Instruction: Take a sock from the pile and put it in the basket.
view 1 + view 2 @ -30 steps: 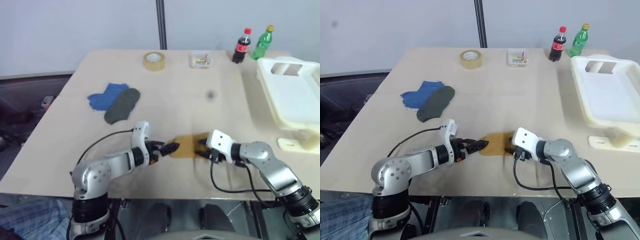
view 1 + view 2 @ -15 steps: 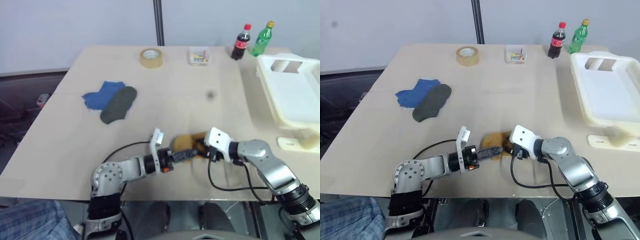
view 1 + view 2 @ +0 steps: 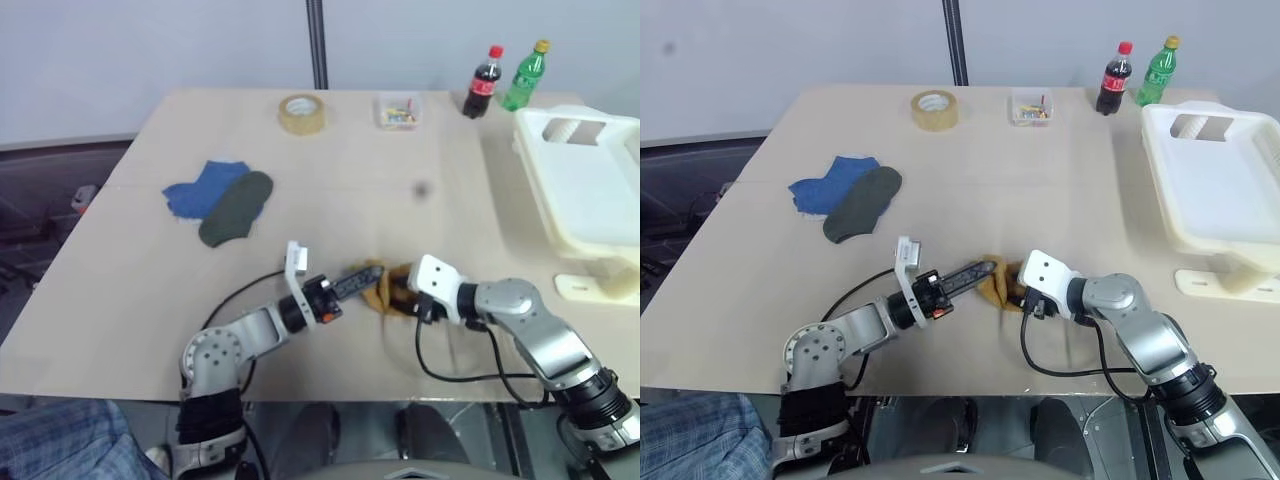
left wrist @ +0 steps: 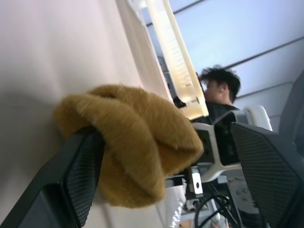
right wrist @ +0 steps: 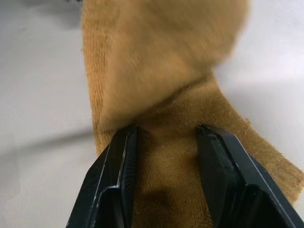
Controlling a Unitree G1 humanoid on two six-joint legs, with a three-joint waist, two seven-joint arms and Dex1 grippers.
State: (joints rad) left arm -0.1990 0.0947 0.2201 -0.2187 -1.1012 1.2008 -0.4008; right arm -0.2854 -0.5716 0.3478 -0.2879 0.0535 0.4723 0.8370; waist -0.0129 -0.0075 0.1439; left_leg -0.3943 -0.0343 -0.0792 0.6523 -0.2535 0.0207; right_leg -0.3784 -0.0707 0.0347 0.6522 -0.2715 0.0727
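Note:
A mustard-yellow sock (image 3: pixel 384 288) lies bunched near the table's front edge, between my two grippers. My left gripper (image 3: pixel 360 279) is open and reaches in from the left. The sock's folded end drapes over one of its fingers (image 4: pixel 83 164). From the right, my right gripper (image 3: pixel 402 300) is part open at the sock's flat end, and fabric (image 5: pixel 166 156) fills the gap between its fingers (image 5: pixel 121 156). The pile (image 3: pixel 225 197), a blue sock and a dark grey one, sits far to the left. Along the right side of the table stands the cream basket (image 3: pixel 588 190).
At the back of the table stand a tape roll (image 3: pixel 301 113), a small clear box (image 3: pixel 400 111), a cola bottle (image 3: pixel 483 84) and a green bottle (image 3: pixel 526 77). A flat cream piece (image 3: pixel 598 290) lies in front of the basket. A person (image 4: pixel 218 88) sits beyond the basket.
My left gripper has moved right and rolled, lifting the sock's left end and folding it towards the right gripper. The flat sock is now bunched. The right gripper stayed put.

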